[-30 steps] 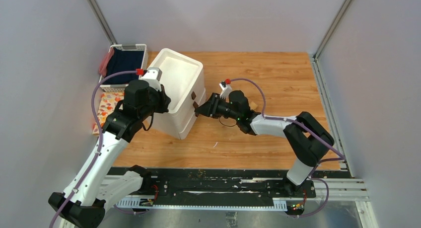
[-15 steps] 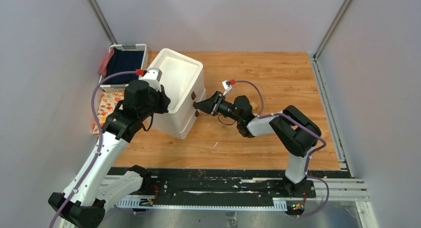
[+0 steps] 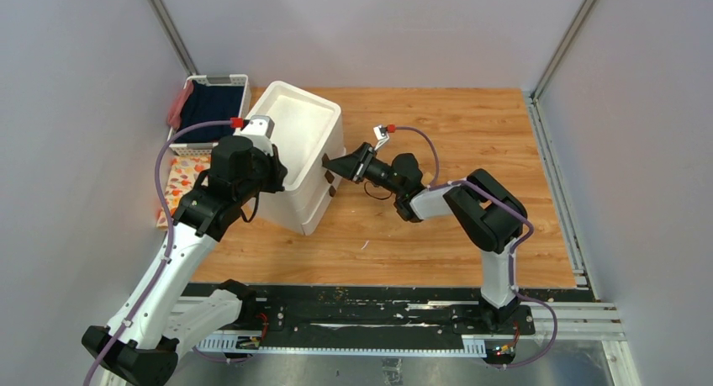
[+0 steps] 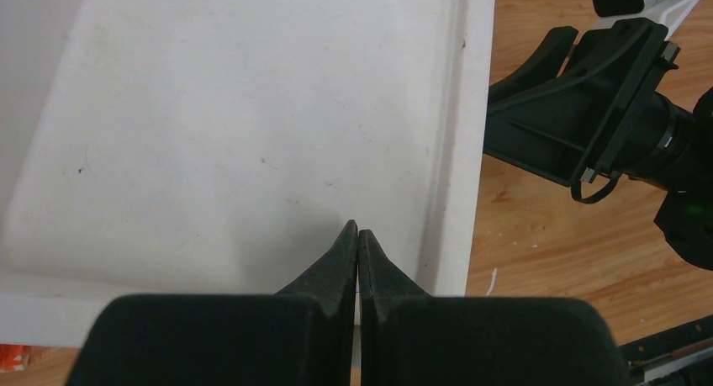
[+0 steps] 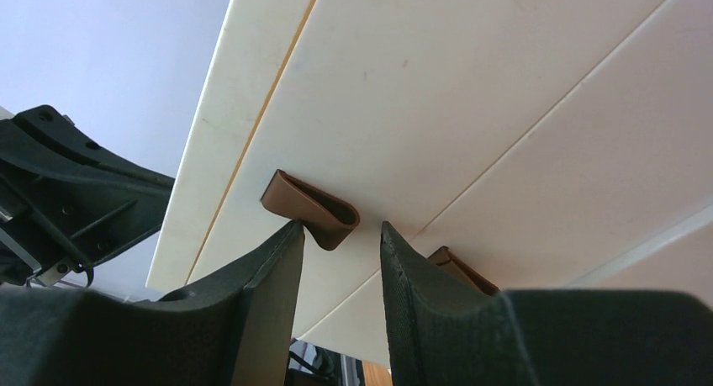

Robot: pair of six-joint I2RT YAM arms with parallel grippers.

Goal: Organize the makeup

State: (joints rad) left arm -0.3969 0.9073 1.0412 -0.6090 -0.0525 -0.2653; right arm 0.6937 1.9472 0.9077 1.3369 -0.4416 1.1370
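Observation:
The makeup does not show clearly in any view. A small beige bit (image 3: 428, 177) peeks out beside my right forearm, too small to identify. My right gripper (image 3: 329, 163) (image 5: 336, 228) is open at the front of the white drawer box (image 3: 307, 125). Its fingertips sit just under the top drawer's brown loop handle (image 5: 315, 208), and the left fingertip touches it. A second brown handle (image 5: 458, 268) shows behind the right finger. My left gripper (image 4: 358, 229) is shut with nothing in it, and its tips rest on the box's white top (image 4: 235, 125).
A white basket with dark blue cloth (image 3: 210, 104) stands at the back left beside the box. A patterned cloth (image 3: 178, 184) lies under my left arm. Wooden tabletop (image 3: 471, 125) stretches to the right, up to the grey side wall.
My right gripper has moved left and up along the box front, from the lower handle to the top one, with its elbow folding in. The left arm has not moved.

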